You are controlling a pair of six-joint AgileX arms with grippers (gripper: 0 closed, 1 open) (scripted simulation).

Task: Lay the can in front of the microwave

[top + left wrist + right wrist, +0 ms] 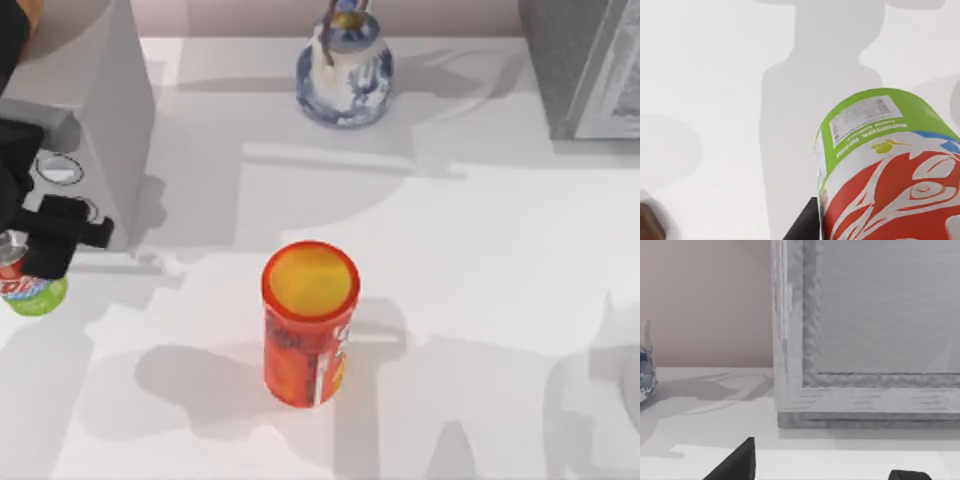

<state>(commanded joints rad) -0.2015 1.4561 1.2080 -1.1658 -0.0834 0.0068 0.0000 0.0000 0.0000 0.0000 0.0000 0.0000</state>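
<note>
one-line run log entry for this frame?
left gripper: shut on can | by microwave front | right gripper: parked, open

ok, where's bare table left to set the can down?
Bare patch just front of the microwave, under the left gripper holding the can. Wide free table between the orange canister, vase and dark grey box. Crowded right against the microwave's front.

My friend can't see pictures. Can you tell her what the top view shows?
At the table's left edge, the left arm's black tool holds a small red soda can with a green base just in front of the light grey microwave with round silvery knobs. A tall orange-red canister with a yellow lid stands mid-table, and a blue-and-white vase behind it.
</note>
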